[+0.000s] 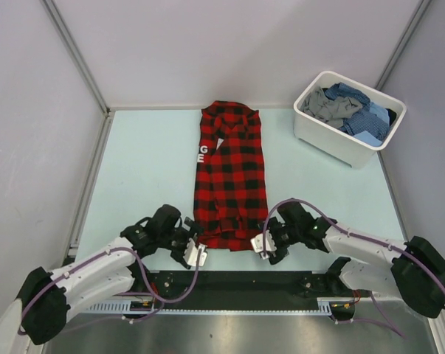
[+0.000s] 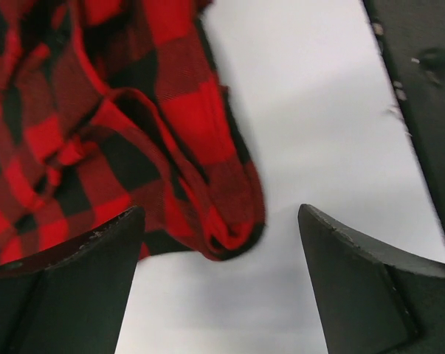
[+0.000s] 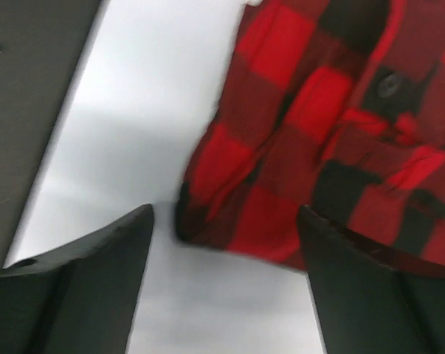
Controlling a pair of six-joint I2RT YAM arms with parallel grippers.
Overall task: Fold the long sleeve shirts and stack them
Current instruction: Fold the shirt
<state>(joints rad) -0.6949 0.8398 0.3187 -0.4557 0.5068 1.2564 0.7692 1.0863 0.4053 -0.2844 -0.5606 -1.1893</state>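
The red-and-black check shirt (image 1: 231,177) lies in the middle of the table, folded into a long narrow strip with its collar at the far end. My left gripper (image 1: 195,253) is at the strip's near left corner, open. In the left wrist view that hem corner (image 2: 229,228) lies just ahead of the gap of the left gripper (image 2: 221,214), and nothing is held. My right gripper (image 1: 265,247) is at the near right corner, also open. The right wrist view shows the cloth (image 3: 318,110) and its corner in front of the right gripper (image 3: 226,210).
A white tub (image 1: 340,140) stands at the back right, holding a blue check shirt (image 1: 366,118) and a grey one (image 1: 322,107). A black strip (image 1: 237,284) runs along the table's near edge behind the grippers. Walls close in the left, back and right sides.
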